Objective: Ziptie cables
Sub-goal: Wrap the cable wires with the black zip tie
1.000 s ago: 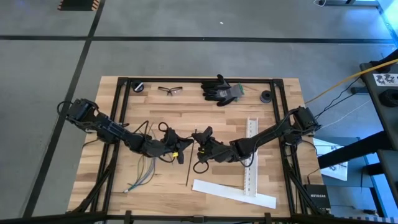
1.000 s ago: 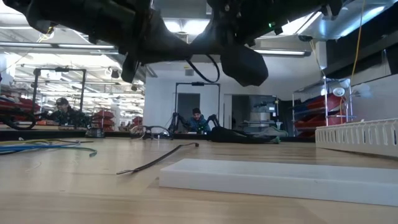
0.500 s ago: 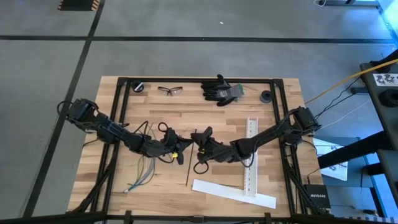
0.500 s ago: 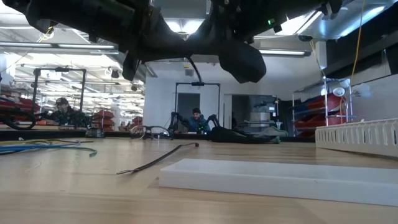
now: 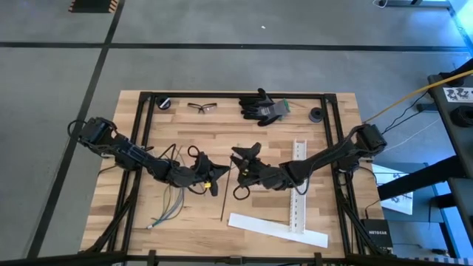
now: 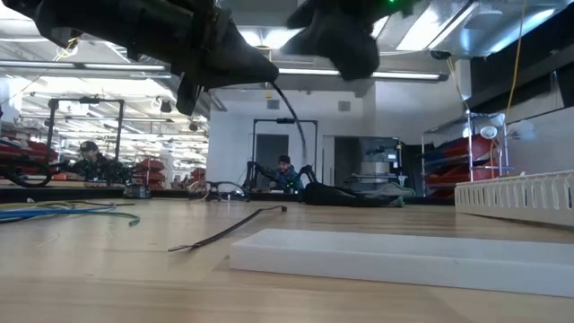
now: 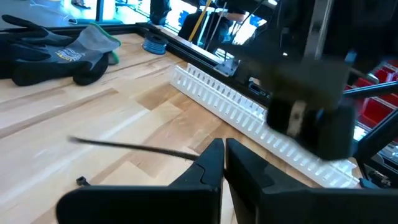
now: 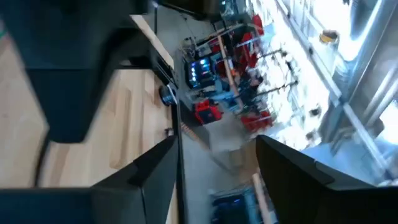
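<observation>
One black ziptie [image 5: 223, 201] lies flat on the table near the middle; in the low view this ziptie [image 6: 224, 235] is just behind the white strip. A second ziptie [image 6: 289, 103] is up in the air, with my left gripper [image 5: 219, 171] shut on it. My right gripper [image 5: 246, 153] stands open just to the right of the left gripper and higher, with nothing between its fingers [image 8: 155, 168]. The cables [image 5: 171, 203], pale limp wires, lie on the wood under my left arm and show at the left in the low view [image 6: 63, 213]. My left gripper pinches the thin black ziptie [image 7: 186, 154] between its two fingertips, which point roughly level toward the table's right. The strip is clear of the table. In the low view it curves away and down from the fingers [image 6: 265, 76]. Which end is held I cannot tell.
A white perforated strip [image 5: 299, 185] and a flat white strip [image 5: 277, 229] lie at the right and front. Black gloves [image 5: 262, 107], safety glasses [image 5: 202, 107] and two small rolls [image 5: 164, 103] [image 5: 316, 114] sit along the far edge. People are in the room behind.
My right gripper has opened and risen, turning a little, and has let go of the ziptie. The loop that hung between the two grippers is now a single strand that curves down from my left gripper, which kept still.
</observation>
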### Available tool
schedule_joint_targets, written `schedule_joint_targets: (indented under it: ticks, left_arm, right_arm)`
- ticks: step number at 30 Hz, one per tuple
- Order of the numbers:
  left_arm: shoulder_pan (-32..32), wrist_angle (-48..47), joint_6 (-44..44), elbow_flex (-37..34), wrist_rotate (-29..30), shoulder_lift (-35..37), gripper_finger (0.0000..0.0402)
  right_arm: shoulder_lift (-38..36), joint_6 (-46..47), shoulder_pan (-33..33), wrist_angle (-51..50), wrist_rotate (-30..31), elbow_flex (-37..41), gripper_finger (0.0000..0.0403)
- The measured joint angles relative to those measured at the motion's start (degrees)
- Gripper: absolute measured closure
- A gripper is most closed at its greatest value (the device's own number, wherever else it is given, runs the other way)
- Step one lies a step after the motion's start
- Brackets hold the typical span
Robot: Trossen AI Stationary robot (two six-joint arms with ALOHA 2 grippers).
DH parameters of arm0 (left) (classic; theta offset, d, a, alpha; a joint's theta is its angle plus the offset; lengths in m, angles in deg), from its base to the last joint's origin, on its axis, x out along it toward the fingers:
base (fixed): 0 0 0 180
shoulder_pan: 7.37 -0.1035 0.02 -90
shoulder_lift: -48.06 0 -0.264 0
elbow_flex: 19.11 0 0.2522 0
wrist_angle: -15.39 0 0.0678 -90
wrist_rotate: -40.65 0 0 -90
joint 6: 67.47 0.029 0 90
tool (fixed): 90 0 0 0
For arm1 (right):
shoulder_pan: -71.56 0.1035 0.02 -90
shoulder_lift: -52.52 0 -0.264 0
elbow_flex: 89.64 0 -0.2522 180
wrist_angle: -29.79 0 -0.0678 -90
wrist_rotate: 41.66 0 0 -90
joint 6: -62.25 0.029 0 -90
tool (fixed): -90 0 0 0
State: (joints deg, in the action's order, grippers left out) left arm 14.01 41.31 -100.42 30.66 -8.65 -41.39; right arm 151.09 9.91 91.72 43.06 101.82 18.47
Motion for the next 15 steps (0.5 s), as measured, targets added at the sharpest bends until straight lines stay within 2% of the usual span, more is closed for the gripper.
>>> schedule_joint_targets:
  ticks: [3,7,10,13,15]
  left_arm:
    - [0.00,-0.02,0.25,0.00,0.00,0.02,0.0402]
    - [0.00,0.00,0.98,0.04,0.00,0.06,0.0402]
    - [0.00,0.37,2.00,0.04,0.00,0.09,0.0402]
    - [-0.02,0.26,3.56,0.04,0.00,0.09,0.0402]
    - [-0.02,0.36,5.43,0.04,0.00,0.09,0.0402]
  right_arm:
    - [-4.43,14.34,-1.59,-10.73,-5.15,0.05,0.0198]
    - [-9.02,35.24,-4.92,-25.68,-17.95,0.07,0.0198]
    - [-10.27,46.97,-6.53,-34.45,-25.68,0.13,0.0198]
    - [-10.37,54.88,-6.67,-40.73,-28.18,0.24,0.0198]
    - [-10.38,59.78,-6.25,-40.08,-28.95,1.57,0.0198]
